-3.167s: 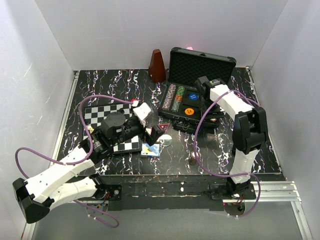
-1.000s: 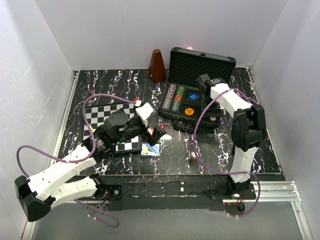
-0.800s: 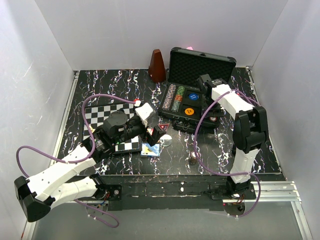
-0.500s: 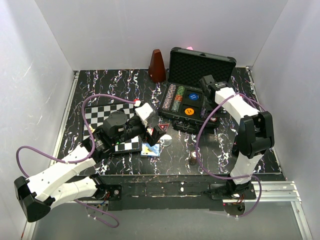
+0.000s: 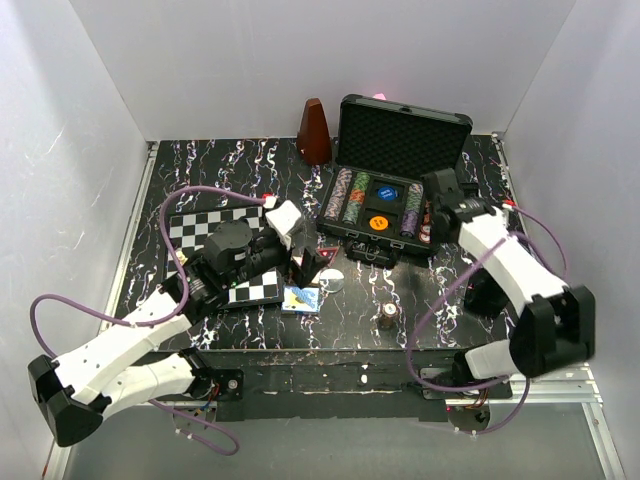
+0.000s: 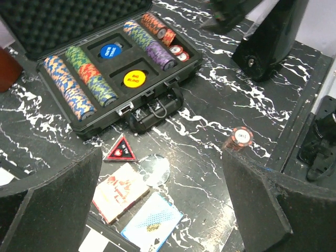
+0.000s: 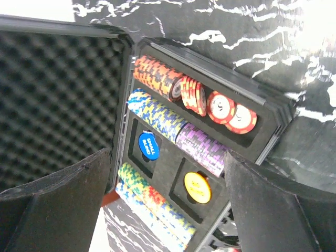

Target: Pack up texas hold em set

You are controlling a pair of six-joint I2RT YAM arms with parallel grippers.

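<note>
Well back on the black marbled bench [image 5: 200,165] stands the black rectangular hard case [image 5: 400,135], lid up. Right end effector [image 7: 167,155] hovers spread over its striped poker chips [image 7: 157,118]; left end effector [image 6: 161,155], spread, faces one small red chip stack [image 6: 239,137].

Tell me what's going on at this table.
Two robot arms are packing a poker set. The black case lies open with chip rows inside. The right gripper hangs open above the case's right end, holding nothing. The left gripper, also open and empty, hovers over pieces not yet packed, on the table in front of the case: a red triangular button, a clear disc, two card boxes and a short chip stack.
</note>
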